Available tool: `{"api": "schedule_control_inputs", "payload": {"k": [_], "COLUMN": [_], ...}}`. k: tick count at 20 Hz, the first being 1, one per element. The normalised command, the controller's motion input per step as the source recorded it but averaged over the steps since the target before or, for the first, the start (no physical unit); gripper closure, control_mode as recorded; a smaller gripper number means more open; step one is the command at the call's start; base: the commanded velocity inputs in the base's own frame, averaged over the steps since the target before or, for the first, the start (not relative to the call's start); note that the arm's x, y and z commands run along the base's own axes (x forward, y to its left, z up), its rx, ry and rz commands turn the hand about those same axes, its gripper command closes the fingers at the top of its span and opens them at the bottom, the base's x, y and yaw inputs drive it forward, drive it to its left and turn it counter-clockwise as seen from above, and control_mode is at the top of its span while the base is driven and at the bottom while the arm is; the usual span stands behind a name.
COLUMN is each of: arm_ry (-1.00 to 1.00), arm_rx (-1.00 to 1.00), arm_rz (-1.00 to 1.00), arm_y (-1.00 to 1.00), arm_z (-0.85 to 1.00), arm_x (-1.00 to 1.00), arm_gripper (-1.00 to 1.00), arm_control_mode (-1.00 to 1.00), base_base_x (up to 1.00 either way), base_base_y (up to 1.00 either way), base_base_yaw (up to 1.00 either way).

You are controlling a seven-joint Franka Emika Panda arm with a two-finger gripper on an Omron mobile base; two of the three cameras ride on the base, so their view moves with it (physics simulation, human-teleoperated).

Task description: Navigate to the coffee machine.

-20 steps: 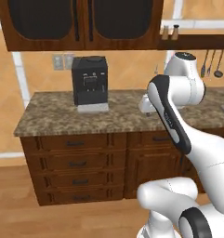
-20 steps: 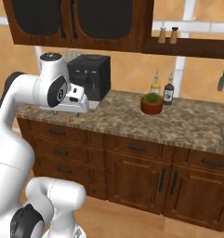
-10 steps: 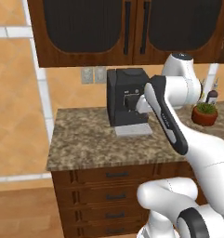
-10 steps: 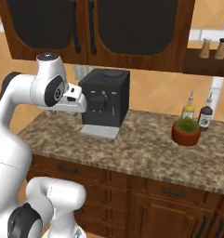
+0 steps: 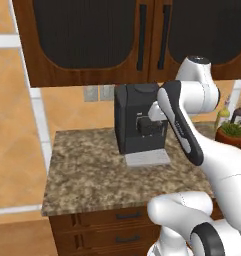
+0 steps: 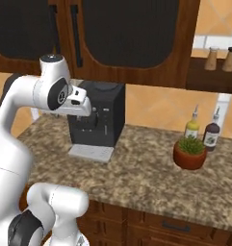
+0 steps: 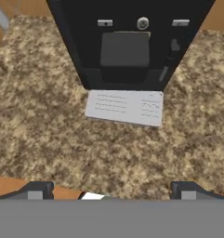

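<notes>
Change: base has driven closer; whole scene shifted and the coffee machine point(image 5: 138, 118) looms larger, near centre.
Location: machine on granite counter point(image 5: 87, 170), directly ahead.
Gripper point(image 7: 111, 191): released, fingertips apart, holding nothing.
Progress: navigation looks nearly done.

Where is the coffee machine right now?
The coffee machine stands at the back of the granite counter under the dark wall cabinets, directly ahead in the hand view, left of the potted plant.
</notes>
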Motion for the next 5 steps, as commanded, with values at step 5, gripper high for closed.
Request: {"api": "schedule_control_inputs", "payload": {"k": [5], "arm_ry": [0.00], "arm_rx": [0.00], "arm_rz": [0.00], "arm_y": [0.00], "arm_z": [0.00], "arm_x": [0.00], "arm_gripper": [-1.00], "arm_control_mode": [1.00], "base_base_x": [0.73], "base_base_y": [-0.05], "base_base_yaw": [-0.01]}}
